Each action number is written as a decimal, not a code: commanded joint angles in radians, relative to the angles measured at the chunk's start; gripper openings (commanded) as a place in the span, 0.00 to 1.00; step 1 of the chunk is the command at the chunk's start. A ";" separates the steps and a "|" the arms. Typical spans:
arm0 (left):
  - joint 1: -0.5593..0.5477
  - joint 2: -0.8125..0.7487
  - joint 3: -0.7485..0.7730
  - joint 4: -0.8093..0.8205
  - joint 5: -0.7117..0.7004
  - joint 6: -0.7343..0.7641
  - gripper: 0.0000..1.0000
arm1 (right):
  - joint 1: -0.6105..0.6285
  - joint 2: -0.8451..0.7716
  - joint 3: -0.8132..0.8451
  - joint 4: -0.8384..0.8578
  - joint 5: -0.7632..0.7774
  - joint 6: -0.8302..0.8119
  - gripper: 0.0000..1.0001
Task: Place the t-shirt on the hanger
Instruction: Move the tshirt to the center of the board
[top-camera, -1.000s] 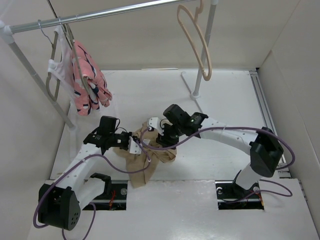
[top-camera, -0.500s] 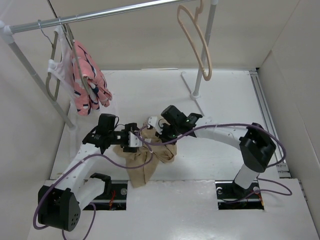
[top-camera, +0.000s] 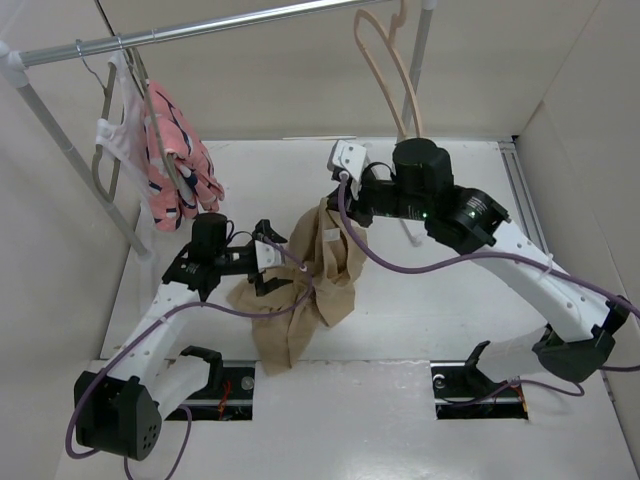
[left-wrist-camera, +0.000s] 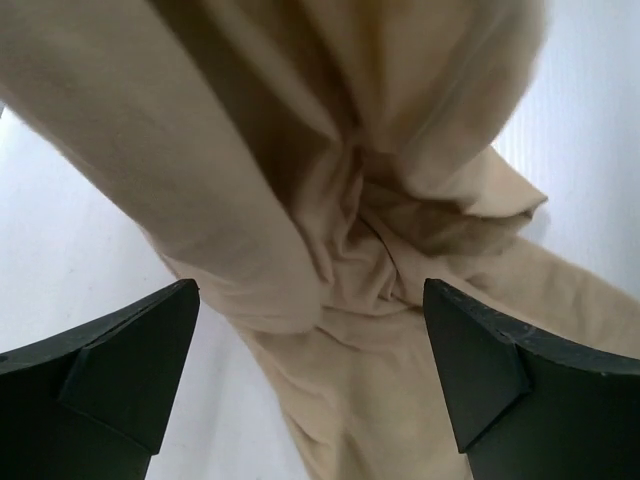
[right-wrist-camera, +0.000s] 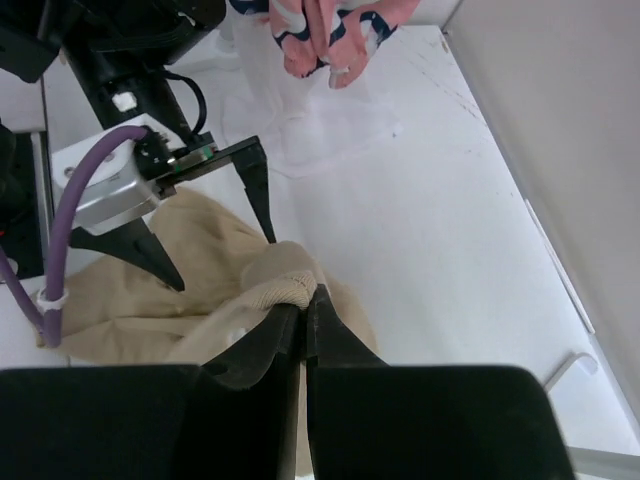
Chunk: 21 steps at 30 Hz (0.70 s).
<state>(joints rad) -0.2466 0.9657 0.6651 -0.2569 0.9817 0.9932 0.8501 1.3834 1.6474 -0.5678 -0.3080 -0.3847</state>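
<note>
The tan t-shirt (top-camera: 318, 270) hangs in a bunch from my right gripper (top-camera: 333, 197), its lower part trailing on the table. In the right wrist view my right gripper (right-wrist-camera: 306, 292) is shut on the ribbed collar of the t-shirt (right-wrist-camera: 290, 285). My left gripper (top-camera: 269, 258) stands open beside the cloth at the left. Its fingers (left-wrist-camera: 120, 370) are spread wide, with t-shirt (left-wrist-camera: 350, 200) folds ahead of them and nothing pinched. The peach hanger (top-camera: 390, 85) hangs from the rail at the back right, above the right arm.
A rail (top-camera: 200, 30) crosses the back. At its left end grey hangers carry a pink patterned garment (top-camera: 178, 165) and a white one (top-camera: 115, 140). The rack's right post (top-camera: 405, 120) stands behind the right arm. Walls close in both sides.
My left gripper has opened and let go of the t-shirt. My right gripper has shut on the collar and risen toward the back, lifting the t-shirt partly off the table.
</note>
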 joint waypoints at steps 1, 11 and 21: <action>0.004 -0.004 -0.009 0.142 0.063 -0.184 0.93 | 0.003 0.006 0.037 -0.006 -0.025 0.015 0.00; 0.004 0.015 -0.007 0.199 0.239 -0.245 0.91 | 0.012 0.081 0.196 0.059 0.344 0.197 0.00; -0.005 0.004 -0.008 0.185 0.123 -0.253 0.97 | 0.041 0.358 0.496 -0.060 0.598 0.302 0.00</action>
<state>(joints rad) -0.2474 0.9836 0.6605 -0.1509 1.1366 0.8230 0.8642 1.7309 2.0811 -0.6113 0.2028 -0.1356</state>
